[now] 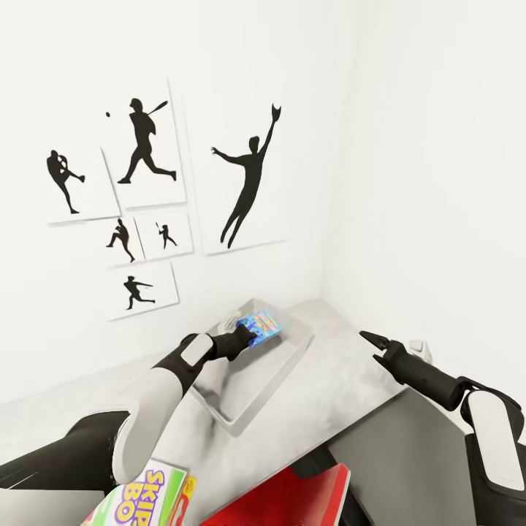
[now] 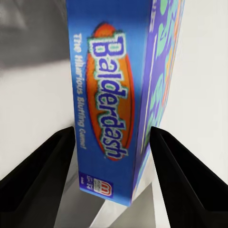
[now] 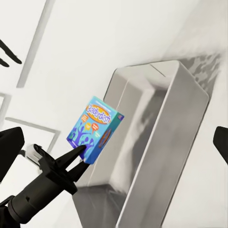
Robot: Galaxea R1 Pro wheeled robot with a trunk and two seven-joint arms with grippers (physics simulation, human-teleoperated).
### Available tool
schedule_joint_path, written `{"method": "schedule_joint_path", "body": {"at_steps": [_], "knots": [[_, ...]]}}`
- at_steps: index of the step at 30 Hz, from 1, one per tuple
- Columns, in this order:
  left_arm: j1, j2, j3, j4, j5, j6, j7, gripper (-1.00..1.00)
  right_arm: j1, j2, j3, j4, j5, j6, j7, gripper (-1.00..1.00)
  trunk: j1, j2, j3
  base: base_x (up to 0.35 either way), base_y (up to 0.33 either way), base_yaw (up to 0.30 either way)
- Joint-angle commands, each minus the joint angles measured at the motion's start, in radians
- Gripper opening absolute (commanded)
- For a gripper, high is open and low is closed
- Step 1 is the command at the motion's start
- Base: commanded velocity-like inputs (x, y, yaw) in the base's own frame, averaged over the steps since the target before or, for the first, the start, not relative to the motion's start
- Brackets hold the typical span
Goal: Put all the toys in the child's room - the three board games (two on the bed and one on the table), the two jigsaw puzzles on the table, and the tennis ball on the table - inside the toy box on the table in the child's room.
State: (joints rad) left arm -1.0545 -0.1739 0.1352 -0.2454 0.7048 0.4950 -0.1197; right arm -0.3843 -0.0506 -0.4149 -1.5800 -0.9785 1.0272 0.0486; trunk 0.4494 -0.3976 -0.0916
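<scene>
While your left gripper (image 1: 248, 334) pinches the Balderdash game (image 1: 261, 325) above the toy box (image 1: 241, 416), unreleased, your right gripper (image 1: 369, 340) hangs open, empty, and Skip-Bo (image 1: 150, 497) waits.

Pale table (image 1: 343, 380) carries the grey toy box (image 1: 292, 358).

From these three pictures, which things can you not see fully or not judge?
- Blue Balderdash carton: head view, near end covered by left gripper.
- Pale grey toy box: head view, floor partly behind the left arm.
- White-green-red Skip-Bo carton: cut by bottom edge.
- Red flat thing: cut off, cannot identify.
</scene>
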Motion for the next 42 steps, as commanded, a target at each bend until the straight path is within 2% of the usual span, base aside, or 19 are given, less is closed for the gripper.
{"method": "schedule_joint_path", "body": {"at_steps": [1, 10, 30, 32, 35, 37, 42], "knots": [[-0.001, -0.001, 0.008, -0.004, -0.003, 0.006, 0.001, -1.0, -0.001, 0.0, -0.001, -0.001, 0.004, 0.005, 0.005, 1.0, 0.001, -0.002, -0.004, 0.0, 0.0, 0.0], [-0.001, -0.001, 0.009, -0.037, 0.002, 0.008, 0.039, -1.0, 0.003, 0.003, -0.001, 0.0, 0.004, 0.005, 0.005, 1.0, 0.001, -0.002, -0.019, 0.0, 0.0, 0.0], [-0.001, -0.001, 0.009, -0.057, 0.009, 0.021, 0.038, -1.0, 0.007, 0.003, -0.001, 0.0, 0.004, 0.005, 0.005, 1.0, 0.001, -0.002, -0.051, 0.0, 0.0, 0.0], [-0.001, -0.001, 0.009, -0.068, 0.038, 0.053, 0.037, -1.0, 0.008, 0.003, -0.002, 0.0, 0.004, 0.005, 0.006, 1.0, 0.001, -0.002, -0.054, 0.0, 0.0, 0.0], [-0.001, -0.001, 0.008, -0.089, 0.109, 0.097, 0.036, -1.0, 0.008, 0.003, -0.002, 0.0, 0.004, 0.005, 0.006, 1.0, 0.001, -0.002, -0.059, 0.0, 0.0, 0.0], [-0.001, -0.001, 0.008, -0.095, 0.132, 0.108, 0.036, -1.0, 0.008, 0.003, -0.002, 0.0, 0.004, 0.005, 0.006, 1.0, 0.001, -0.002, -0.063, 0.0, 0.0, 0.0], [-0.001, -0.001, 0.008, -0.1, 0.153, 0.119, 0.036, -1.0, 0.008, 0.003, -0.002, 0.0, 0.004, 0.005, 0.006, 1.0, 0.001, -0.002, -0.071, 0.0, 0.0, 0.0]]}}
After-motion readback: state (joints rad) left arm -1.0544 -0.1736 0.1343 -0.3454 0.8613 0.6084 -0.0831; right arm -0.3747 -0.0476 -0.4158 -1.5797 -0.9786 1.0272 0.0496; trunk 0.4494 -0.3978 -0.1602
